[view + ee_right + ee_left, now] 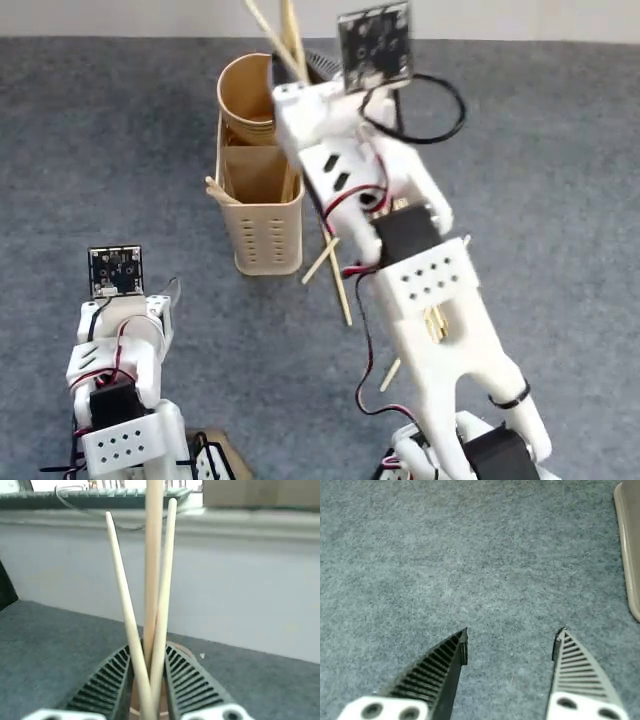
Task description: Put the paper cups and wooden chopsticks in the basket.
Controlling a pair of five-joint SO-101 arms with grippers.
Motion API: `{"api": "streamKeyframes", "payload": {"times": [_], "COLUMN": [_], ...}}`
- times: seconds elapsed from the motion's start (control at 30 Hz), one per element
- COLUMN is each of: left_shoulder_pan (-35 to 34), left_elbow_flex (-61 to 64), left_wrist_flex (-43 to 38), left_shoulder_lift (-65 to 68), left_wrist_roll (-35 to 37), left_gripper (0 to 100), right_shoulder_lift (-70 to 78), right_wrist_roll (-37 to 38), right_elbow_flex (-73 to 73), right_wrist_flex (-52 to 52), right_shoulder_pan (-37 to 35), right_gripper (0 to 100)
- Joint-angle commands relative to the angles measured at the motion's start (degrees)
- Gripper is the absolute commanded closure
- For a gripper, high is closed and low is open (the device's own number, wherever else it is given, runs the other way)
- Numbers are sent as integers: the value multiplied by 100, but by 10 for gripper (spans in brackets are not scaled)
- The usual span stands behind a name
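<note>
Grey carpet [120, 130] surface, white wall [240, 580] behind. Three pale wooden chopsticks [152, 580] stand upright, pinched in right gripper [147, 650]. Left gripper [514, 630] hangs over carpet, fingers spread.

Paper cups [245, 95] in basket [268, 240]

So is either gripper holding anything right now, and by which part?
The right gripper clamps three pale wooden chopsticks near one end, the rest sticking out past its fingertips. The left gripper is open, holding nothing.

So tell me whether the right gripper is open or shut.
Shut on the chopsticks: the right gripper has both ribbed jaws pressed against three sticks standing between them.
</note>
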Motion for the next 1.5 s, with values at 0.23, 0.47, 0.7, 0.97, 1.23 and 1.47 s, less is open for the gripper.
{"api": "streamKeyframes", "payload": {"times": [0.23,0.47,0.7,0.97,1.23,1.47], "left_shoulder_pan": [92,92,92,92,92,92], "left_elbow_flex": [119,119,119,119,119,119], "left_wrist_flex": [18,18,18,18,18,18], "left_shoulder_lift": [40,40,40,40,40,40], "left_wrist_roll": [-79,-79,-79,-79,-79,-79], "left_gripper": [723,723,723,723,723,723], "right_shoulder_lift": [-752,-831,-892,-2255,-3336,-3398], "right_wrist_roll": [387,1099,1714,1776,1749,1741], "right_elbow_flex": [2598,3160,3240,3213,3327,3749], "right_wrist_flex": [-1851,-2440,-2404,-1912,-453,57], "right_shoulder_pan": [-743,-734,-725,-110,1314,857], "right_gripper": [995,987,702,740,741,741]}}
